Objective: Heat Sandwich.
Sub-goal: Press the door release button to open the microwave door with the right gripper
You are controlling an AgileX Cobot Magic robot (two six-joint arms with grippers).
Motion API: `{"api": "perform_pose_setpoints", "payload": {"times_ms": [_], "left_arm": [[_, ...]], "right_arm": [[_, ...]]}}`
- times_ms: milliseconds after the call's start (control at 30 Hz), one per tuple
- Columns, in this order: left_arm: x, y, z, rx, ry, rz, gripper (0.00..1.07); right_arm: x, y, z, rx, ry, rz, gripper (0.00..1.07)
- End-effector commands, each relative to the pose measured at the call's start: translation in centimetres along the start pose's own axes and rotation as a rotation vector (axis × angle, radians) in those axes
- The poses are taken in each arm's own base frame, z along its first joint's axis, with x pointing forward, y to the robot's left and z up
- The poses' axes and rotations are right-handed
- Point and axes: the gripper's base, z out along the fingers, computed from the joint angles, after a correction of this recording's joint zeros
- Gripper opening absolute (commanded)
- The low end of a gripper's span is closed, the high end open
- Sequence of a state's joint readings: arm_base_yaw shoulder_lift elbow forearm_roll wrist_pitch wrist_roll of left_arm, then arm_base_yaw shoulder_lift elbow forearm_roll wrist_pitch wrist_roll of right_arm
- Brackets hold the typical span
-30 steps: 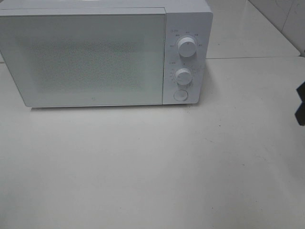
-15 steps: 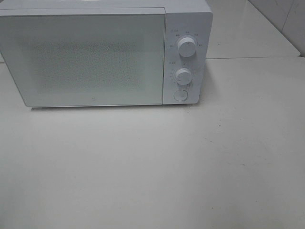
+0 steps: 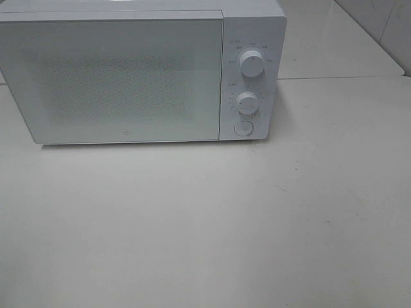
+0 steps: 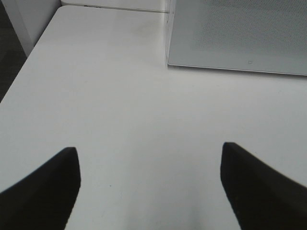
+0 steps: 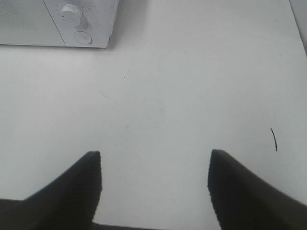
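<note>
The microwave [image 3: 141,70] stands at the far left of the white surface [image 3: 205,218] with its door [image 3: 122,80] closed. On its right-hand panel are an upper knob [image 3: 252,63], a lower knob [image 3: 246,101] and a round button [image 3: 243,128] beneath them.

The sandwich shows in no view. It is nowhere on the surface, and the speckled door hides whether it is inside.

The left fingers [image 4: 48,191] are spread wide and hold nothing, hovering over bare surface near the microwave's left front corner. The right fingers [image 5: 72,191] are also well apart and empty, on the near right of the control panel. Neither arm reaches into the high view.

With the door closed and both hands free, this looks like a pause between steps. If the sandwich is inside, the right arm must next reach to the knobs. If not, the button needs pressing to open the door.
</note>
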State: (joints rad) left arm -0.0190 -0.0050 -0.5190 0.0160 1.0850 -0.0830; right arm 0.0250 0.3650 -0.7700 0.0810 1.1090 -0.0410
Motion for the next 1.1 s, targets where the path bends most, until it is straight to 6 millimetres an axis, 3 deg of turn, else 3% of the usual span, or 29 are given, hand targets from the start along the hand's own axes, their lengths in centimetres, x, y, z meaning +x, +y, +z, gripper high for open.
{"api": "perform_pose_setpoints", "payload": {"times_ms": [33,400,600,1100], "left_arm": [[0.1,0.1,-0.3,-0.009,-0.037,-0.003,0.76],[0.1,0.1,-0.3,-0.009,-0.037,-0.003,0.76],[0.1,0.1,-0.3,-0.009,-0.037,-0.003,0.76],[0.0,0.1,-0.2,-0.009,-0.031,-0.001,0.76]], "right_arm": [[1.9,0.0,0.4,0.005,-0.045,0.004,0.63],[6.6,-0.1,1.8,0.009,-0.177,0.000,0.63],[7.5,0.0,1.2,0.010,-0.237,-0.005,0.63],[7.5,0.0,1.3,0.008,-0.235,-0.005,0.63]]}}
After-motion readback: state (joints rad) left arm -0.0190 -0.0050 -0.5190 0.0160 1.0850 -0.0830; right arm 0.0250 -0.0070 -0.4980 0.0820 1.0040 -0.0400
